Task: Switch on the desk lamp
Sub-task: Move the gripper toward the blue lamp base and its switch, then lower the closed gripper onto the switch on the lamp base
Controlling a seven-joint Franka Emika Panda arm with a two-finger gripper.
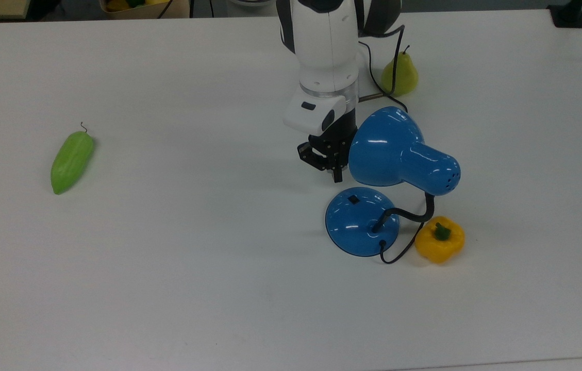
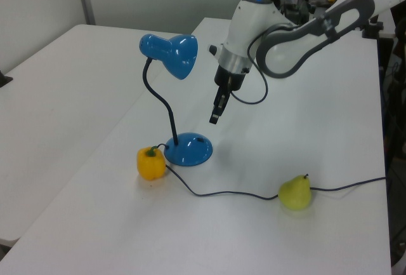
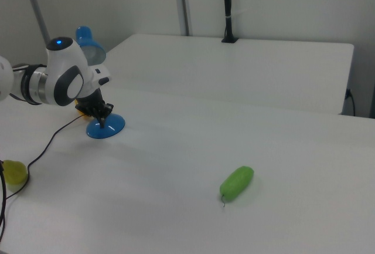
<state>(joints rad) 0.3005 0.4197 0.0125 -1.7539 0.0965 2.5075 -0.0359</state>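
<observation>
Nearest along the coming move, the pincer (image 1: 337, 178) hangs above the bench (image 1: 193, 268) with its fingers drawn together into one narrow tip, clenched on nothing. In the top view the small black switch (image 1: 353, 200) on the lamp base (image 1: 360, 222) lies toward about 5 o'clock from that tip, near but apart, and the left view shows the tip in the air above the base's far rim, so reaching the switch calls for a short slide that way and then a descent. Beyond the base, the desk lamp (image 1: 399, 154) rises on its black gooseneck (image 1: 414, 212); its cone shade sits at 3 o'clock from the pincer in the top view, just beside the wrist, which looks like the thing to avoid brushing. The lamp looks unlit. Farther off, a yellow pepper (image 1: 440, 240) sits just beside the cord, at roughly 4 o'clock from the base.
</observation>
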